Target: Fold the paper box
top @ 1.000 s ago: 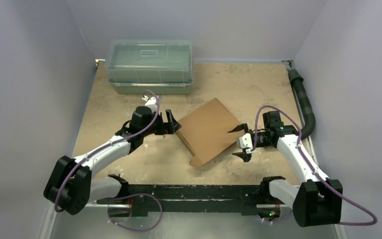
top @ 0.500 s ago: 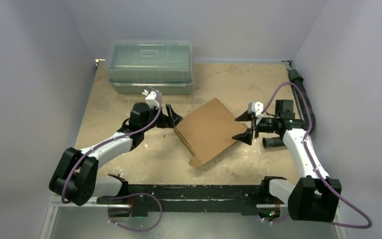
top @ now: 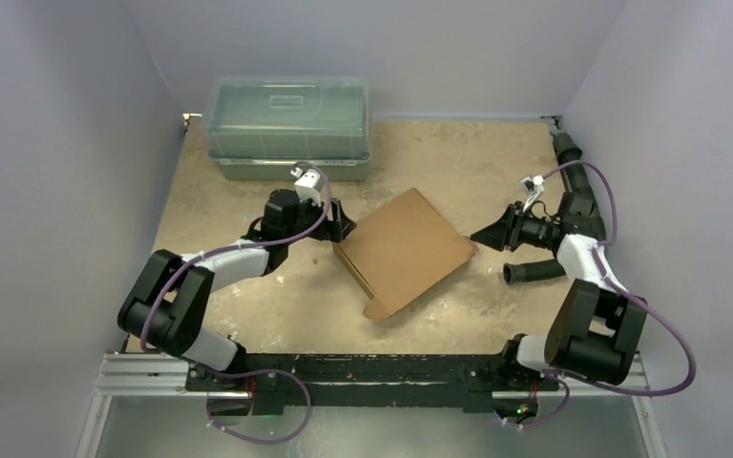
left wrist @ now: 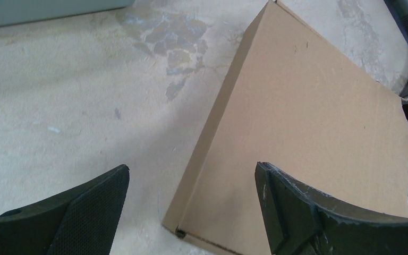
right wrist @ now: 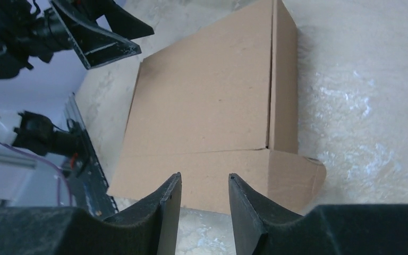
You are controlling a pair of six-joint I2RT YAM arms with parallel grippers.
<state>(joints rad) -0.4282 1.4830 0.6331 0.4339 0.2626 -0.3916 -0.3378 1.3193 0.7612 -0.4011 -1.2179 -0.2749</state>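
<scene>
- paper box [top: 406, 250]: brown cardboard, folded shut into a flat, shallow form; lies turned diagonally on the middle of the table [top: 248, 296]; one rounded flap [top: 382, 307] sticks out at its near corner
- left gripper [top: 337, 225]: low at the box's left corner; fingers [left wrist: 79, 212] spread wide with nothing held; the wrist view shows the box's corner edge beyond and between them, contact cannot be told
- right gripper [top: 482, 236]: just beside the box's right corner and pointing at it; fingers [right wrist: 164, 207] drawn close with a narrow gap, nothing in it
- plastic bin [top: 288, 129]: clear greenish, lid on, far left of the table, well apart from the box
- hose [top: 582, 191]: black, ribbed, along the right edge; its open end lies near the right arm
</scene>
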